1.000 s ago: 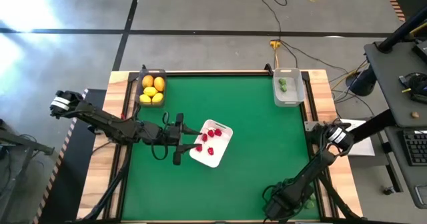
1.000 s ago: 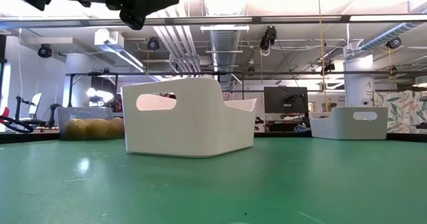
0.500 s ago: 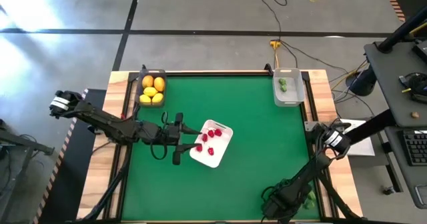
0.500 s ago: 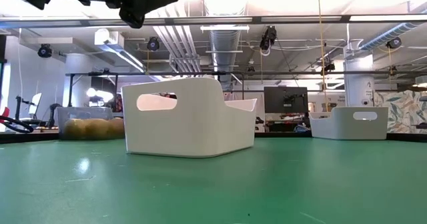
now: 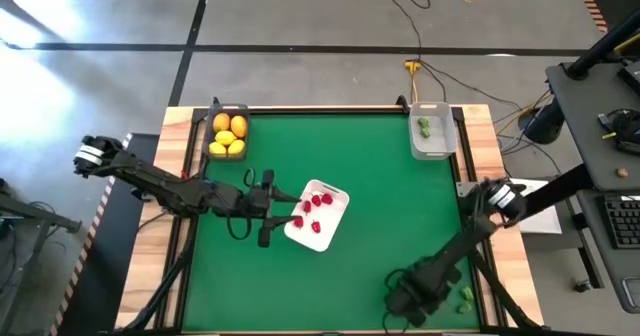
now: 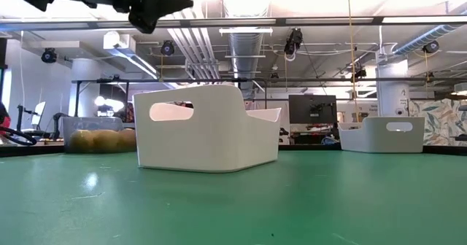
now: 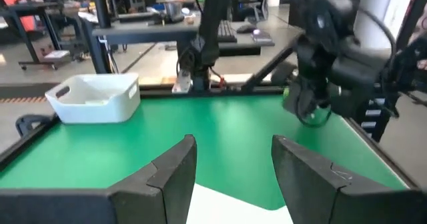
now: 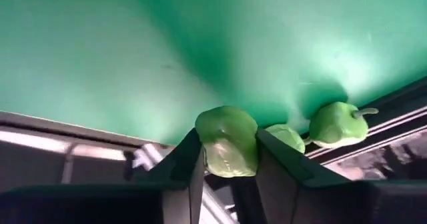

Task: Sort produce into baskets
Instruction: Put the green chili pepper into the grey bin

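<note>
My right gripper (image 5: 408,298) is near the table's near right corner, shut on a small green piece (image 8: 228,141). Two more green pieces (image 8: 337,123) lie on the green table by its near right edge (image 5: 465,298). My left gripper (image 5: 283,214) hovers open and empty at the left edge of the white tray (image 5: 335,214), which holds red berries (image 5: 318,201). The dark bin (image 5: 228,136) at the far left holds lemons and two oranges. The pale bin (image 5: 432,146) at the far right holds green pieces (image 5: 424,127). My right gripper pinches the green piece's two opposite sides (image 8: 212,159) between its two fingers. The piece's rounded top stands out past the fingertips. In the right wrist view the piece (image 7: 301,106) hangs in the gripper, clear of the table.
The table's wooden rim and dark rail (image 8: 373,157) run close behind the loose green pieces. Open green surface (image 5: 390,226) lies between the tray and the pale bin. In the low view the tray (image 6: 208,128) stands in the middle, with the bins behind it.
My right gripper has moved a little toward the table's left edge, away from the loose green pieces at the near right edge. My left gripper has kept still by the tray.
</note>
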{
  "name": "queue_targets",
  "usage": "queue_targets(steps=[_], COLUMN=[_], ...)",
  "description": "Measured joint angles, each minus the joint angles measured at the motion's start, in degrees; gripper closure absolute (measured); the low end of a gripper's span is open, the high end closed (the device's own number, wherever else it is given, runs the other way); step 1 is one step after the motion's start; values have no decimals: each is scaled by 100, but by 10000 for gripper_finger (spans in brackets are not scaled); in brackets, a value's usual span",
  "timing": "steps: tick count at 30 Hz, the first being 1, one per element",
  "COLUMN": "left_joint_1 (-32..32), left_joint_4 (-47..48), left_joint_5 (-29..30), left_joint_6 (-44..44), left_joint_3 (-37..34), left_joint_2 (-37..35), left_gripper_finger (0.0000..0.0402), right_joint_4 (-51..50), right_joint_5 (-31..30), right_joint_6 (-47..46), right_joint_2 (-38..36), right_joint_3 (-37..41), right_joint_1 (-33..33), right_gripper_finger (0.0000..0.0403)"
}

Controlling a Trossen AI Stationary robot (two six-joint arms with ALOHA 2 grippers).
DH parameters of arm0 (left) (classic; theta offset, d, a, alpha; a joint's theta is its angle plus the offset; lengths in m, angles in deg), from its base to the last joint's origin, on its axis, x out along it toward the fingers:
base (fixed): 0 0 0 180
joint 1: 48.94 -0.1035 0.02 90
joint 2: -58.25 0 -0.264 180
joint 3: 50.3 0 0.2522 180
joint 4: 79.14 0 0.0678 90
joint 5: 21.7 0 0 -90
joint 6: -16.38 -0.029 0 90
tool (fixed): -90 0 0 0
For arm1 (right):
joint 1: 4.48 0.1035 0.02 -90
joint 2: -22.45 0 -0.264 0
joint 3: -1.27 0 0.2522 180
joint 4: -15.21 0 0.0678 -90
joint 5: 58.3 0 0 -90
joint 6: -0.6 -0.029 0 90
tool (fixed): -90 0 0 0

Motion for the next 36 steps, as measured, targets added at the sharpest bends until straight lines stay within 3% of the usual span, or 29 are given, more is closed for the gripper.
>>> queue_targets(steps=[3, 9, 13, 15, 22, 25, 28, 36], left_joint_1=[0, 0, 0, -1, -9, -9, -9, -21], left_joint_4=[-77, -643, -671, -655, -706, -935, -1306, -2104], left_joint_5=[0, 0, 0, 0, 67, 276, 514, 662], left_joint_6=[79, 156, 209, 200, -274, -644, -1017, -2179], left_joint_3=[-126, -566, -741, -786, -782, -778, -776, -770], left_joint_2=[42, 36, -33, -41, -62, -128, -234, -456], left_gripper_finger=[224, 224, 224, 224, 224, 224, 224, 224], right_joint_4=[-474, -1974, -3261, -3344, -3264, -3035, -2408, -654], right_joint_5=[-505, -2196, -3696, -4456, -6169, -6389, -6196, -6110], right_joint_6=[378, 1647, 2558, 2993, 4028, 4515, 4794, 5238], right_joint_2=[-247, -840, -1234, -1433, -1809, -1790, -1740, -1386], right_joint_3=[-53, -539, -997, -1070, -801, -591, -293, 167], right_joint_1=[-462, -1949, -3020, -3626, -6319, -7469, -8400, -9642], right_gripper_finger=[302, 300, 300, 299, 301, 301, 301, 298])
